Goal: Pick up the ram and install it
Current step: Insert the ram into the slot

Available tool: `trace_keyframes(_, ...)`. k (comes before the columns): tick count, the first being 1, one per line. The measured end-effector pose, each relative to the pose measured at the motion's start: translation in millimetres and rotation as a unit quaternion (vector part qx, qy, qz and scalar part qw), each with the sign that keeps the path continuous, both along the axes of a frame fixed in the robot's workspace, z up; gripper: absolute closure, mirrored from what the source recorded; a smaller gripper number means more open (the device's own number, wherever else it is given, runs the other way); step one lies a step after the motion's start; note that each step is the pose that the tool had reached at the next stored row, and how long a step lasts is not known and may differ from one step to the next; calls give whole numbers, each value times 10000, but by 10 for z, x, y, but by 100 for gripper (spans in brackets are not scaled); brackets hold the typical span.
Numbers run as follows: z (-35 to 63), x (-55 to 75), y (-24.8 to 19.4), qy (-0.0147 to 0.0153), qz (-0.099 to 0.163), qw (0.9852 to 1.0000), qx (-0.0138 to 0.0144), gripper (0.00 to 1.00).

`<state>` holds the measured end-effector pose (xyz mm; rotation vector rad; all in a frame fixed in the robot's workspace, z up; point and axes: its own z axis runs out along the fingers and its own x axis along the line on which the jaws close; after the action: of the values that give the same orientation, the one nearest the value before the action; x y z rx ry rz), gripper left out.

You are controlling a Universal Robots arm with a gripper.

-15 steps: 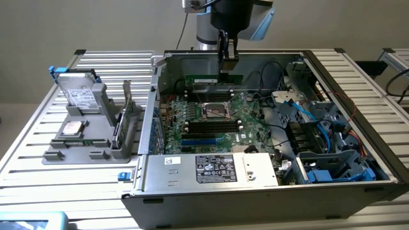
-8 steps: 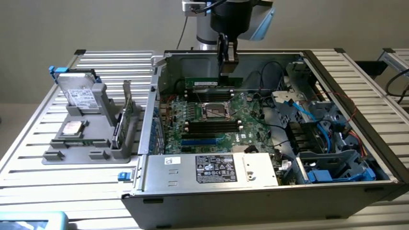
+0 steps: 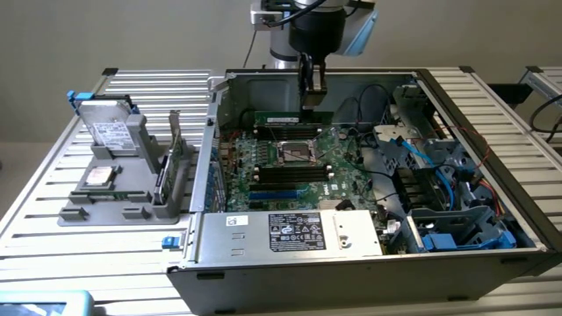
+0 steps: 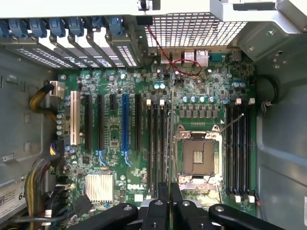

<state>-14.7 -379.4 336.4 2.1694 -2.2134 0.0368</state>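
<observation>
- Main risk: your gripper (image 3: 312, 100) is clamped on the ram (image 3: 290, 119), a thin green stick hanging edge-down just under the fingers, above the motherboard (image 4: 115, 129). If it comes down off line with the black memory slots (image 4: 156, 143) beneath it, it will likely jam against the CPU socket (image 4: 198, 155) just beside them.
- Smaller risk: if the stick is tilted, probably only one end will seat.
- Largest container: the open computer case (image 3: 351, 289) surrounds the gripper and holds the motherboard, cables and drive bays.
- Smaller container: a grey tray (image 3: 97, 214), well apart from the gripper and outside the case, holds a hard drive (image 3: 110, 128) and an upright expansion card (image 3: 176, 158).
</observation>
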Motion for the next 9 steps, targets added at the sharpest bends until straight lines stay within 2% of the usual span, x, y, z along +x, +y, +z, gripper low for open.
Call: trace_keyframes(9, -113, 20, -12, 0, 2, 10000, -51, 87)
